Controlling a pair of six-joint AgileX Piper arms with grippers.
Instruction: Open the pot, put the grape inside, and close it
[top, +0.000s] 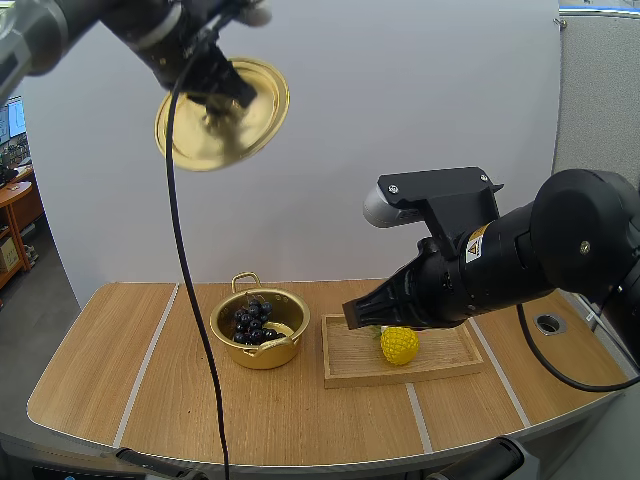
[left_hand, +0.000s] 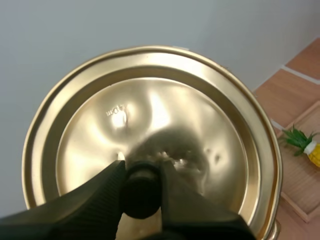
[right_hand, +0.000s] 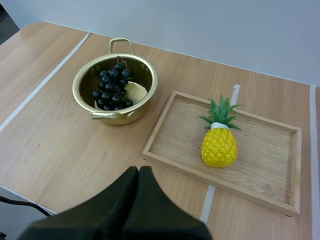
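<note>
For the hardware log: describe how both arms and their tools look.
The left arm has a grey outer link, then black segments toward its black two-fingered left tool, whose fingers have ribbed inner faces. The right arm is bulky, rounded and black, with a grey cap and a small white-and-orange sticker near the wrist. Its right tool is matte black, tapering to a wedge.

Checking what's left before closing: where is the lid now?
In the high view the lid is up in the air at the left, its knob pinched by the jaws of the left gripper, well above the open pot holding the grapes.
</note>
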